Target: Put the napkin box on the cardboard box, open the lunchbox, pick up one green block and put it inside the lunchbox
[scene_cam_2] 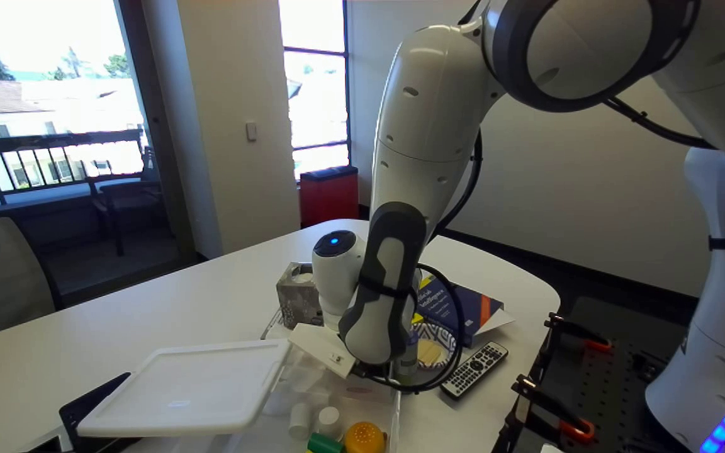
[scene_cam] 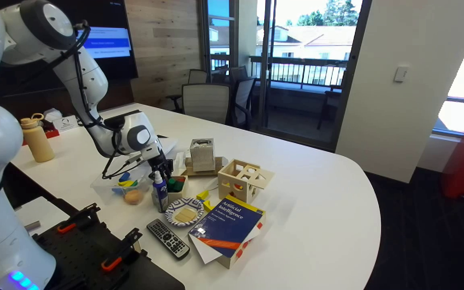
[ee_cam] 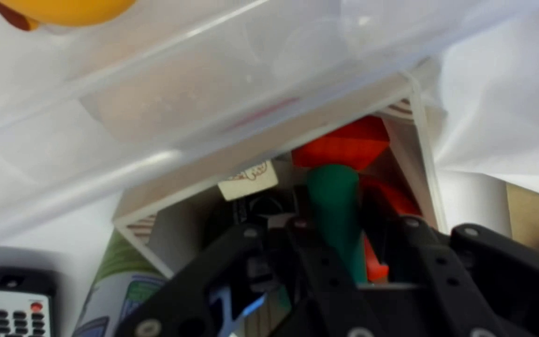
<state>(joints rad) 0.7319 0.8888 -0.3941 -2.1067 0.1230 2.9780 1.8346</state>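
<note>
In the wrist view my gripper (ee_cam: 335, 206) reaches into a small open box (ee_cam: 426, 159), its fingers closed against both sides of a green cylindrical block (ee_cam: 332, 180). Red blocks (ee_cam: 344, 145) lie beside it. In an exterior view the gripper (scene_cam: 166, 172) is partly behind the spray bottle. The translucent lunchbox (scene_cam: 104, 188) stands open beside the small box; its wall shows in the wrist view (ee_cam: 232, 89). Its whitish lid (scene_cam_2: 192, 387) is off the opening, tilted at its side. The grey-beige napkin box (scene_cam: 203, 158) sits on the flat cardboard box (scene_cam: 191, 172); it also shows in an exterior view (scene_cam_2: 296, 302).
A blue spray bottle (scene_cam: 160, 195) stands against the small box. A patterned bowl (scene_cam: 170, 215), a remote (scene_cam: 168, 238), a blue book (scene_cam: 232, 225), yellow blocks (scene_cam: 203, 195) and a wooden shape box (scene_cam: 228, 185) lie around. A yellow bottle (scene_cam: 38, 143) is farther off.
</note>
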